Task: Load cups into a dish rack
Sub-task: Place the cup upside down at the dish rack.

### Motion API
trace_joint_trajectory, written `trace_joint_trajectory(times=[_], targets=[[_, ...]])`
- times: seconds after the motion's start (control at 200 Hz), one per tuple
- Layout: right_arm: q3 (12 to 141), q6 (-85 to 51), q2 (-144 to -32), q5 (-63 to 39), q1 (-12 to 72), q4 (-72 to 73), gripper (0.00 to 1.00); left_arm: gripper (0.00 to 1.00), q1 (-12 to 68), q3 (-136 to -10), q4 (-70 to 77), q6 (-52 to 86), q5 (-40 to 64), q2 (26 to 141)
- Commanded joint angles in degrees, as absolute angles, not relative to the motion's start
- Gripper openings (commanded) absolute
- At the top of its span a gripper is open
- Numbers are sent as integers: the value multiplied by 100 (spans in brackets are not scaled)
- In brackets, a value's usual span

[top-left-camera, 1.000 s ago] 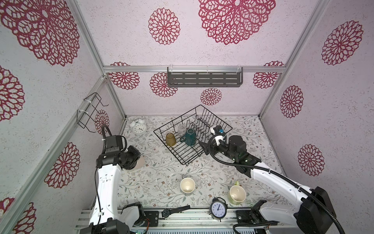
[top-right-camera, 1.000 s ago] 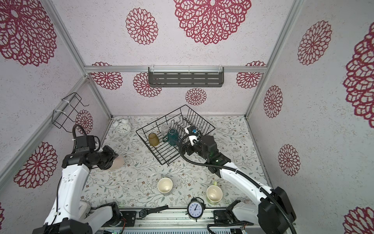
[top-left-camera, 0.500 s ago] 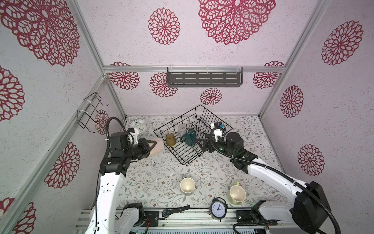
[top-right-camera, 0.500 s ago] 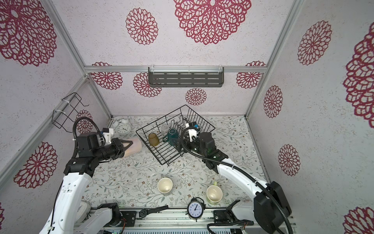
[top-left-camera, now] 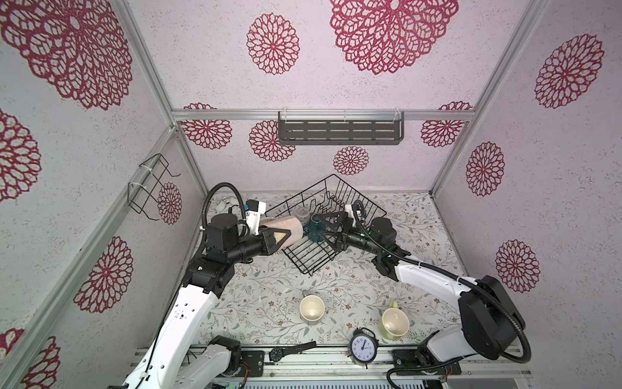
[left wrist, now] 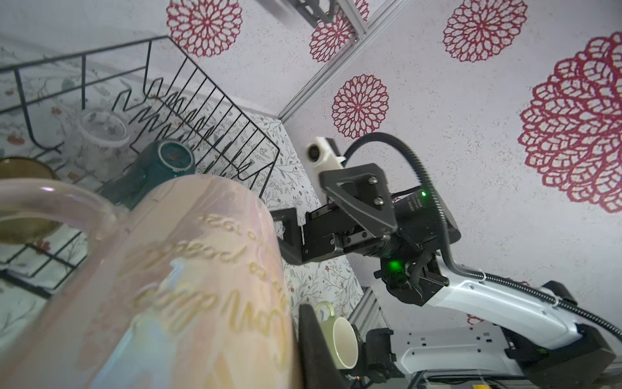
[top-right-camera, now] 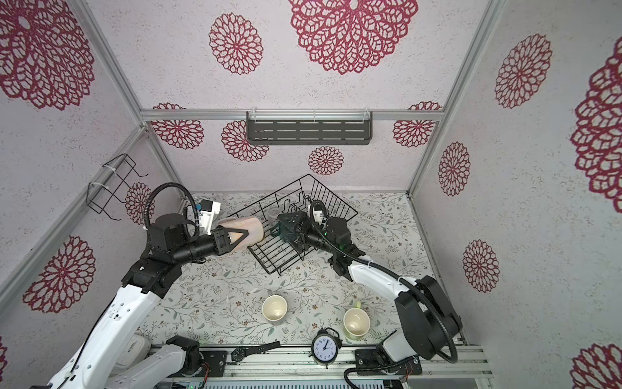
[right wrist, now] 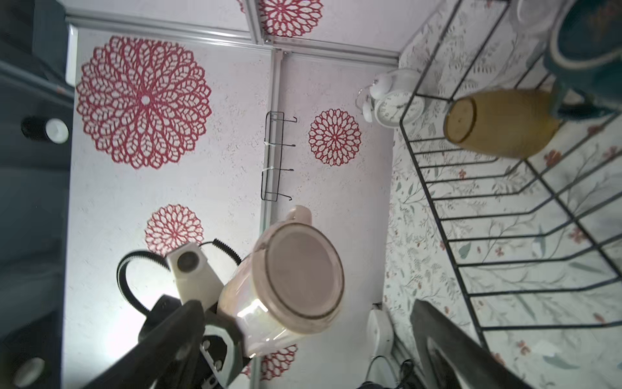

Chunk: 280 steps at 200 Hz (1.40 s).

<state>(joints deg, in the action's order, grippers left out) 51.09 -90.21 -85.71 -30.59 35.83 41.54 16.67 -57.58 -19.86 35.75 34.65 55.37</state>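
My left gripper (top-left-camera: 286, 234) is shut on a pink mug (top-left-camera: 293, 223), held on its side at the left edge of the black wire dish rack (top-left-camera: 311, 259). One left finger (left wrist: 311, 340) presses the pink mug (left wrist: 188, 269). My right gripper (top-left-camera: 321, 229) stands open above the rack, over a dark teal mug (top-left-camera: 313, 232), its fingers facing the pink mug (right wrist: 296, 276). In the rack also lie a clear glass (top-left-camera: 302, 213) and an amber tumbler (right wrist: 498, 124). On the table in front stand a cream-lined mug (top-left-camera: 312, 309) and a yellow-green mug (top-left-camera: 394, 323).
A black alarm clock (top-left-camera: 363, 348) and a wristwatch (top-left-camera: 286, 352) lie at the front edge. A white alarm clock (right wrist: 393, 104) sits behind the rack's left corner. A wire bracket (top-left-camera: 148, 188) hangs on the left wall, a grey slotted shelf (top-left-camera: 340, 131) on the back wall.
My left arm has swung right, carrying the pink mug from the left side to the rack's edge. My right gripper has moved left over the rack, above the teal mug.
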Motion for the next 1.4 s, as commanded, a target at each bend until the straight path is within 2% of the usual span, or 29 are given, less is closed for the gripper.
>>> trace_joint_trajectory(times=[0.0,0.11,0.28,0.435,0.62,1.026,1.206,1.396], targets=[[5281,-10520,-8604,-3032,3638,4821,99,0,1896,-5425,-172,2920,3062,5228],[5312,-10786,-8561,-2693,3680,5228,99,0,2140,-5215,398,2627,2958,5186],[5598,-10951,-8755,-2901,3806,5585,99,0,2388,-5194,459,1899,3048,5280],[5644,-10543,-8831,-3049,4127,5541,99,0,2507,-5095,745,1752,2950,5223],[5736,-10186,-8886,-3322,4140,5576,99,0,2719,-4651,1856,1683,2803,5081],[5581,-9676,-8412,-3015,3946,4059,99,0,2804,-4658,1372,1062,2282,4830],[5748,-9827,-8632,-3192,3985,5248,99,0,2811,-4720,1291,1128,2486,4907],[6224,-9762,-8859,-3473,4117,5633,99,0,2819,-4764,1449,1355,2683,4983]])
